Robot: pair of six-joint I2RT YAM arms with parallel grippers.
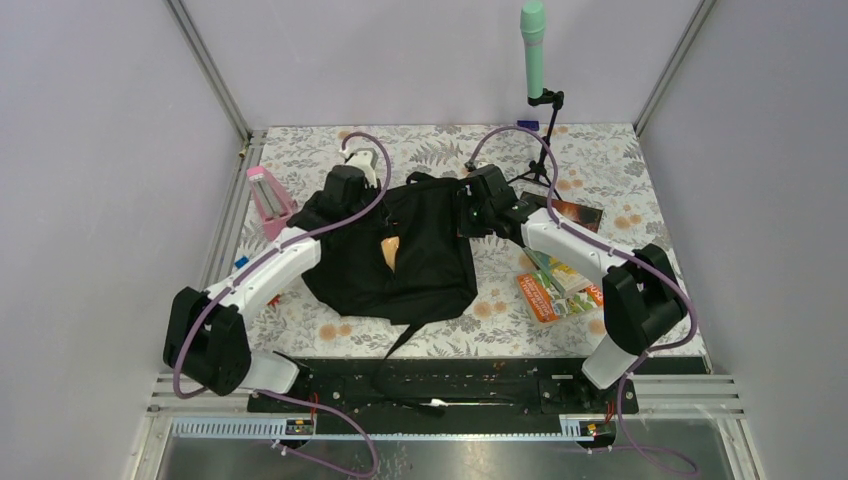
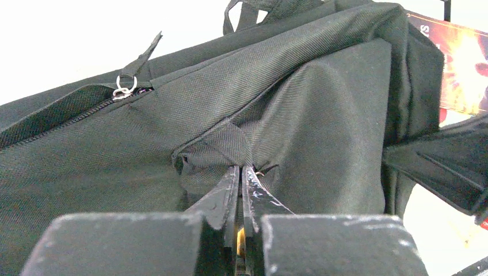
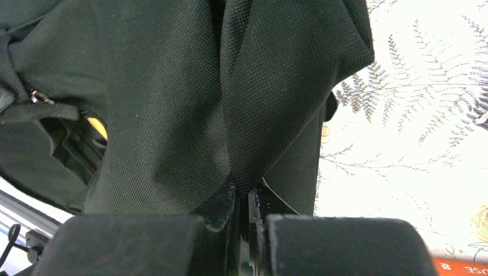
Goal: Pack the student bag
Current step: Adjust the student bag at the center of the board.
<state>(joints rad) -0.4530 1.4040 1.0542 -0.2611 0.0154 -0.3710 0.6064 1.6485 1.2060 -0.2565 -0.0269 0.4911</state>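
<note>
The backpack (image 1: 410, 255) lies flat near the middle of the table (image 1: 620, 160), between the two arms. Its top edge, with the carry loop, points toward the far side, and one strap trails toward the near edge. A slit-like opening on the upper face shows an orange-yellow item (image 1: 391, 250) inside.

The left gripper (image 2: 241, 172) is at the far end of the slit-like opening. Its fingers are drawn together and clamp a fold of the black fabric. In the left wrist view the cloth puckers at the fingertips. A zip pull (image 2: 122, 89) with a metal ring sits on the zip line, up and to the left of the grip point.

The right gripper (image 3: 242, 192) is at the far-right corner of the backpack. Its fingers are likewise pressed together on a fold of fabric, which rises from the fingertips as a ridge.

A stack of colourful books (image 1: 556, 290) lies on the table to the right of the backpack, partly under the right arm. A pink object (image 1: 268, 200) stands to the left of the backpack. A green microphone (image 1: 533, 45) on a stand is at the far edge
</note>
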